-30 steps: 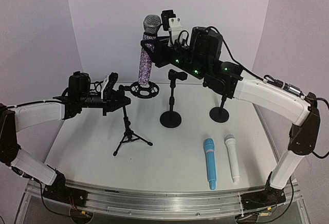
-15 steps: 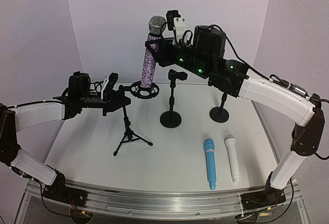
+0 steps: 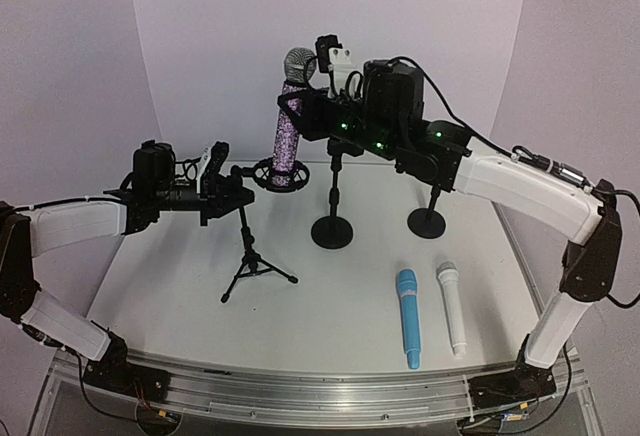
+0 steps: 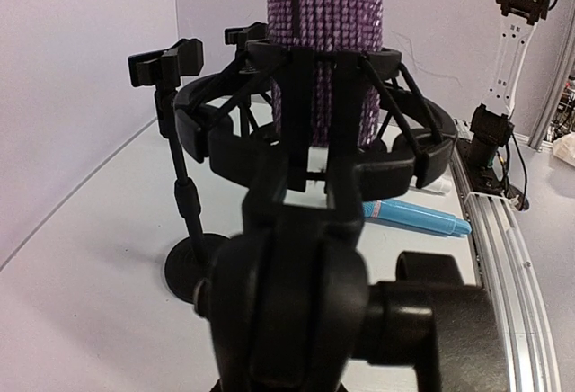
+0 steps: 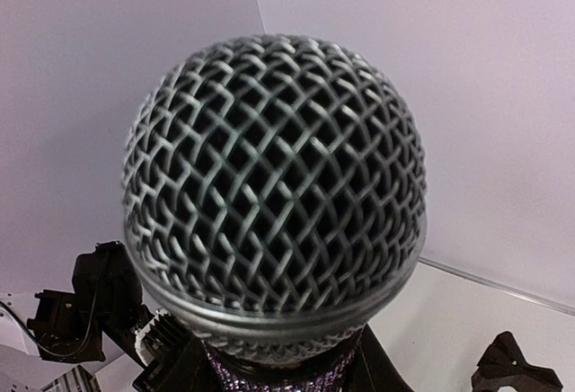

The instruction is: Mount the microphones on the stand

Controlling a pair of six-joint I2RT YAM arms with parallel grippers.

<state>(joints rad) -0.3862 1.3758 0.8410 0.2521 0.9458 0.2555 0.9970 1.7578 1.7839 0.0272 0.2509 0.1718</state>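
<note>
**Purple microphone upright in the ring mount; two microphones lie on the table**

Obstructions: in the left wrist view the black joint of the tripod stand fills the foreground and hides the left claw's fingers. The purple microphone is cut off at the top edge. In the right wrist view the mesh head fills the frame and hides the right claw's fingers.

Task items: the purple microphone is glittery with a silver mesh head. It stands nearly upright, its lower end inside the shock-mount ring atop the tripod stand. Its depth in the ring cannot be told. The blue microphone and the white microphone lie side by side on the table, apart, at front right.

Claws: the left claw is clenched on the tripod stand's neck. The right claw grasps the purple microphone just below its head.
</note>
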